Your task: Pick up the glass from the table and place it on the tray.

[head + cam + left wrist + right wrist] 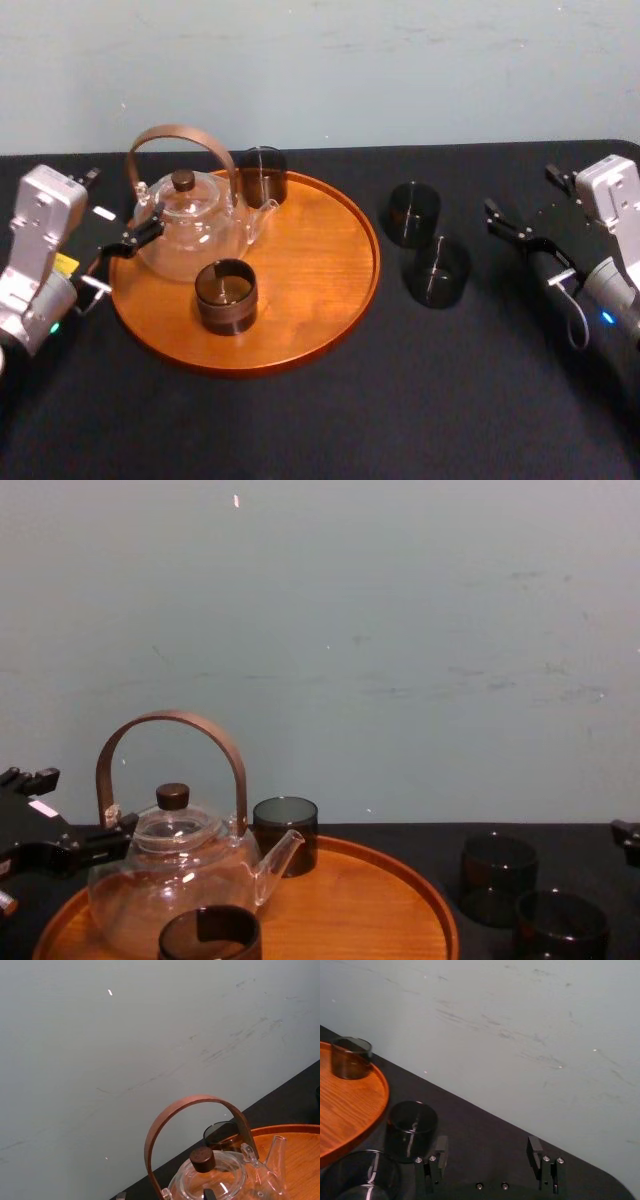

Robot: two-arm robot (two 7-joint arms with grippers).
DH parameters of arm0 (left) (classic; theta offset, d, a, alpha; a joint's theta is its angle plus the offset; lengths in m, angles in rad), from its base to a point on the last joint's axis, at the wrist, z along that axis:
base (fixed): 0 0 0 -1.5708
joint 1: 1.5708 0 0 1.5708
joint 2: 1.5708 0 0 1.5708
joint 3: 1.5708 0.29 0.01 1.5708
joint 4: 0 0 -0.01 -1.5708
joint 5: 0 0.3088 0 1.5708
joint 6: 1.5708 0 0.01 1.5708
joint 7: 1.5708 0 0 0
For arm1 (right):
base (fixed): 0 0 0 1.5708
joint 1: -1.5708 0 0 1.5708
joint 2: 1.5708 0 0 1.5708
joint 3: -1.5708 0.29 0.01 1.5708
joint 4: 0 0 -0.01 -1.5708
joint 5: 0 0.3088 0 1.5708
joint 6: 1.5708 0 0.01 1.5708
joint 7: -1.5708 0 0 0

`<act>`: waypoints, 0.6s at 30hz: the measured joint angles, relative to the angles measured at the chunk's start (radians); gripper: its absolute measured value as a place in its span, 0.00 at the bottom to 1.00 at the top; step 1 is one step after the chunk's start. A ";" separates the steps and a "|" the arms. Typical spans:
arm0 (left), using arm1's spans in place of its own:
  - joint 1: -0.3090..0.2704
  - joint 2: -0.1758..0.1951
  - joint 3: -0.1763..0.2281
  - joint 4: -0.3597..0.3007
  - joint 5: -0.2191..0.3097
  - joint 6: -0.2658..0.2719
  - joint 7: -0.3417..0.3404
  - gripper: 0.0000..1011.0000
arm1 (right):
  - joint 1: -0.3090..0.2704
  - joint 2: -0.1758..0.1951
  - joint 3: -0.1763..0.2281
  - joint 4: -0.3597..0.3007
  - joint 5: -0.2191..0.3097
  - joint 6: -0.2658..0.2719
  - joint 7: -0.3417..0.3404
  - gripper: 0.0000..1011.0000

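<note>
Two dark smoked glasses stand on the black table (400, 420) right of the tray: the far glass (412, 213) (412, 1127) (497, 875) and the near glass (436, 271) (357, 1175) (560, 920). The round wooden tray (320, 260) (400, 910) (350, 1105) holds a glass teapot (190, 225) (215, 1180) and two more dark glasses, one at the back (262, 175) (220, 1135) and one at the front (226, 296). My right gripper (515, 228) (487, 1152) is open, to the right of the table glasses and apart from them. My left gripper (125, 255) is open at the tray's left rim beside the teapot.
The teapot's tall brown handle (180, 140) (170, 730) arches over it. A pale wall (400, 630) rises right behind the table's far edge. Bare table lies in front of the tray and between the near glass and my right arm.
</note>
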 joint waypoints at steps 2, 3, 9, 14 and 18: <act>0.000 0.000 0.000 0.000 0.000 0.000 0.000 0.99 | 0.000 -0.001 0.006 0.003 0.012 -0.006 0.020 0.99; 0.000 0.000 0.000 0.000 0.000 0.000 0.000 0.99 | -0.001 -0.002 0.012 0.005 0.023 -0.011 0.039 0.99; 0.000 0.000 0.000 0.000 0.000 0.000 0.000 0.99 | -0.017 -0.005 0.027 -0.003 0.053 -0.022 0.089 0.99; 0.000 0.000 0.000 0.000 0.000 0.000 0.000 0.99 | -0.044 -0.005 0.037 -0.031 0.071 -0.028 0.128 0.99; 0.000 0.000 0.000 0.000 0.000 0.000 0.000 0.99 | -0.079 0.001 0.047 -0.077 0.088 -0.031 0.159 0.99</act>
